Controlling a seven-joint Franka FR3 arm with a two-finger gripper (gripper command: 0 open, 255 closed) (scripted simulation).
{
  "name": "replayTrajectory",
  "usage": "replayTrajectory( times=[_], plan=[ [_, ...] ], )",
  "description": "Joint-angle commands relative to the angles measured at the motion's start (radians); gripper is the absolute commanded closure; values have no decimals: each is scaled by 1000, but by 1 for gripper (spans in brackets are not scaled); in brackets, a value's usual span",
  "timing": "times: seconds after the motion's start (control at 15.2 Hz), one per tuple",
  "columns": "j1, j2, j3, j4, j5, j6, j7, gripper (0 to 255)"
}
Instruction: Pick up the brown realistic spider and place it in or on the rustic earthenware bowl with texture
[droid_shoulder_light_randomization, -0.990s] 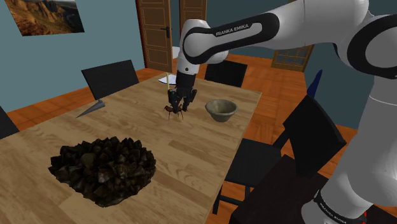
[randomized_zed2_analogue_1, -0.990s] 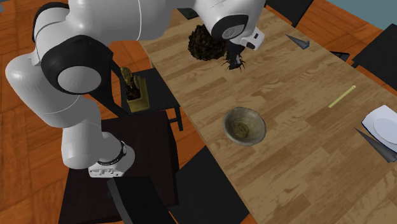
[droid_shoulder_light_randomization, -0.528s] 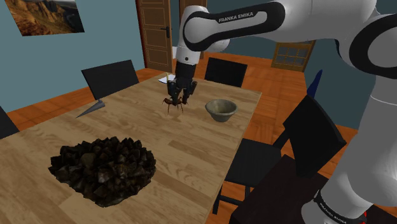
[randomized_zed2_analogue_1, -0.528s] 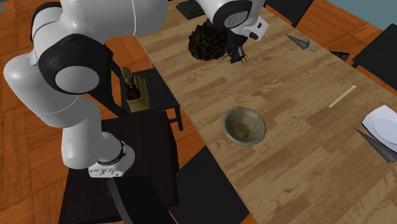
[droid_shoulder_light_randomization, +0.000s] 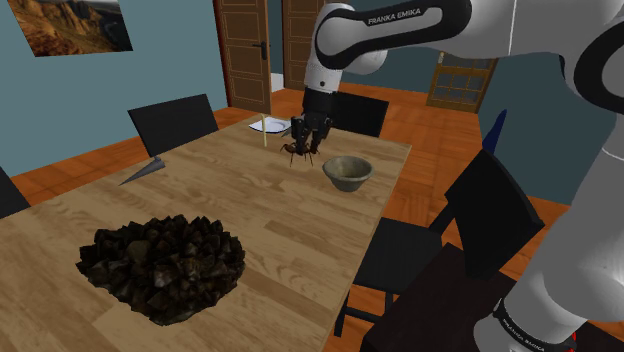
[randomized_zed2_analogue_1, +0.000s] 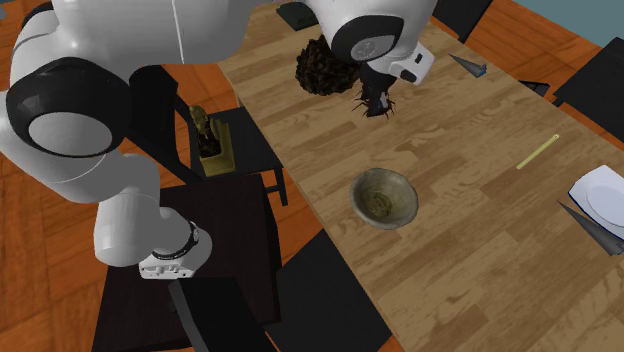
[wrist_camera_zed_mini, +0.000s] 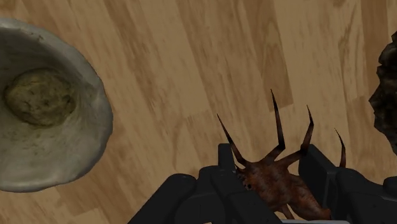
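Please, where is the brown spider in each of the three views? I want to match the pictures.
Shoulder view: the spider hangs over the table's far end, just left of the bowl.
Second exterior view: the spider is near the top centre, higher in the picture than the bowl.
Wrist view: the spider is clasped between the jaws, with the bowl off to one side.
Shared landmark: the greyish bowl.

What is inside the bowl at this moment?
Nothing but its own mottled bottom: the bowl is empty in the second exterior view. The spider hangs clasped in the gripper over the table beside it. In the shoulder view the near rim hides the bottom.
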Motion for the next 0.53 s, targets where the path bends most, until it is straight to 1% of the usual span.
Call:
replayTrajectory(
  times=[0.0,0.46],
  plan=[
    [-26,-26,-22,-33,9,-4,-52,255],
    [-109,-89,-102,-91,20,-45,-213,255]
  ],
)
